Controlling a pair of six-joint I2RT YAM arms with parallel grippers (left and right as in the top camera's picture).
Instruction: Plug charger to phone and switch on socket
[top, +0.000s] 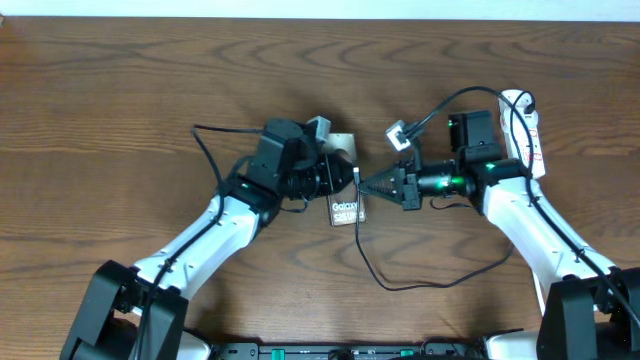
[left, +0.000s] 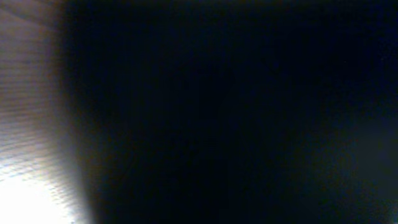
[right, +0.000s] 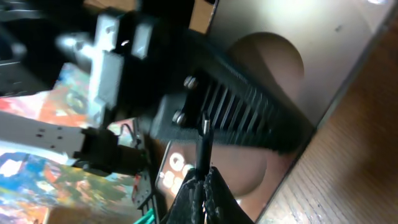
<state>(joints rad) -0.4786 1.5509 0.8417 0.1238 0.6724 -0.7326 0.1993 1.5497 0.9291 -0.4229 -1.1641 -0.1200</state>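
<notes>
Black and thin, the charger cable (top: 400, 288) ends in a small connector tip (right: 203, 132) pinched in the right claw (right: 202, 180). The tip is aimed at the glossy brown-bronze phone (top: 345, 211), which the left claw (top: 336, 186) grips over the middle of the wooden table (top: 120, 100). Plugging in looks to be the step in hand, and next the tip must line up with the port. Both arms reach inward, claws facing. The white power strip (top: 533, 130) lies near the right edge.

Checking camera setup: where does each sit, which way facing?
Overhead: above the table, looking straight down; both arms, left gripper and right gripper meet at the phone.
Left wrist: blocked close up, nearly black; table strip at left; no fingers visible.
Right wrist: along its own fingertips, shut on the charger, toward the phone's face.
Shared: overhead and right wrist show phone and charger.
</notes>
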